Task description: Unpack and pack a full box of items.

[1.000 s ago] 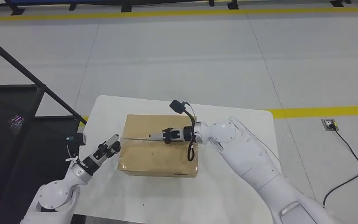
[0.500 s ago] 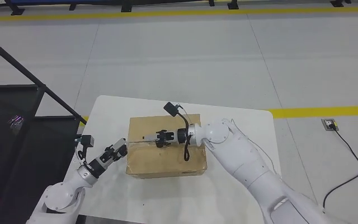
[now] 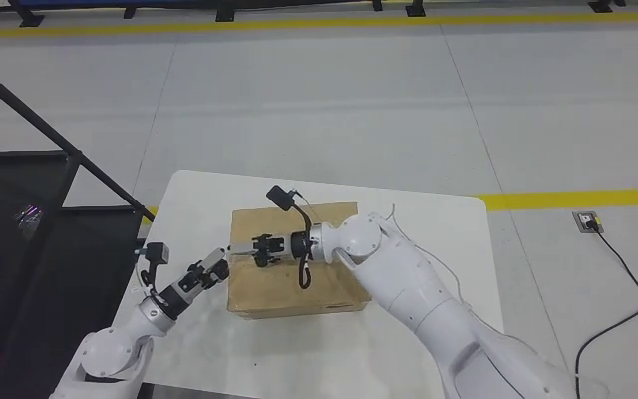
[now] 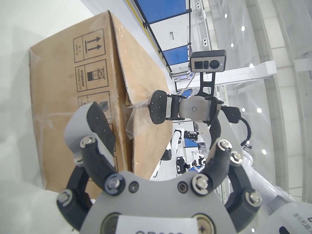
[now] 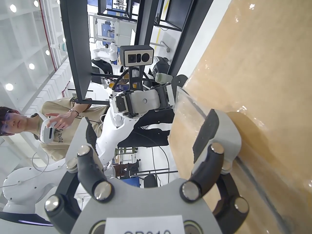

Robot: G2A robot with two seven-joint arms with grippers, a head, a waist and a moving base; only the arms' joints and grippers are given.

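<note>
Right gripper, fingers spread and empty, now sits farther left, at the edge of the cardboard box; left gripper hovers open nearby.

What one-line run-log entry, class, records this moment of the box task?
brown cardboard box: closed, taped, on white table | right gripper: open, over box top | left gripper: open, beside box end
</note>
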